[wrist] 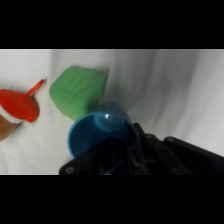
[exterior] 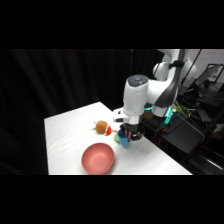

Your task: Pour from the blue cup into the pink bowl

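- The jaws (exterior: 129, 138) are clamped on the blue cup (exterior: 123, 141), gripping it at its rim; in the wrist view the black linkage covers the near side of the blue cup (wrist: 95, 132) and its open mouth faces the camera, so the cup looks tilted.
- The cup sits low over the white bench (exterior: 65, 135), just beside the green block (wrist: 77, 92); whether its base touches the cloth cannot be told.
- The pink bowl (exterior: 98, 158) lies on the bench in front of and to the left of the cup, near it but apart, close to the bench's front edge.
- An orange-brown round toy (exterior: 102, 126) with a red part lies just behind the cup, toward the far edge.
- Bare bench stretches to the left of the bowl and toy; the right edge runs close beside the arm, with dark equipment beyond it.
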Controlling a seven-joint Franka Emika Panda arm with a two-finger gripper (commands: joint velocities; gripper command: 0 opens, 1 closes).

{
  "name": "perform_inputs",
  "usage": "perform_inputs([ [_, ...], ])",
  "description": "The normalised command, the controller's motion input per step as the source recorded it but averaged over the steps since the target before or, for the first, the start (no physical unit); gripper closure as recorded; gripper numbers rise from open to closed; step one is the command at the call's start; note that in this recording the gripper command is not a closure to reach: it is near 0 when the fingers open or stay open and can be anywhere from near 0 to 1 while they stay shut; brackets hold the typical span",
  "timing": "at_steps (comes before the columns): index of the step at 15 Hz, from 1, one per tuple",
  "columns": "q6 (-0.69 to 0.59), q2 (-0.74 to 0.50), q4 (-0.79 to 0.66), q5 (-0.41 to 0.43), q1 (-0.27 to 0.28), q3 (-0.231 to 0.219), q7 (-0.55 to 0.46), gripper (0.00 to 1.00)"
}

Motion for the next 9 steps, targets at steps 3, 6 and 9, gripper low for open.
perform_inputs([
  [3,-0.75,-0.36,0.35,-0.132,-0.086,0.100,-0.04,0.14],
  [6,-0.49,0.00,0.48,-0.069,-0.124,0.130,-0.14,0.14],
  [9,-0.24,0.34,0.61,0.016,-0.135,0.101,-0.27,0.14],
])
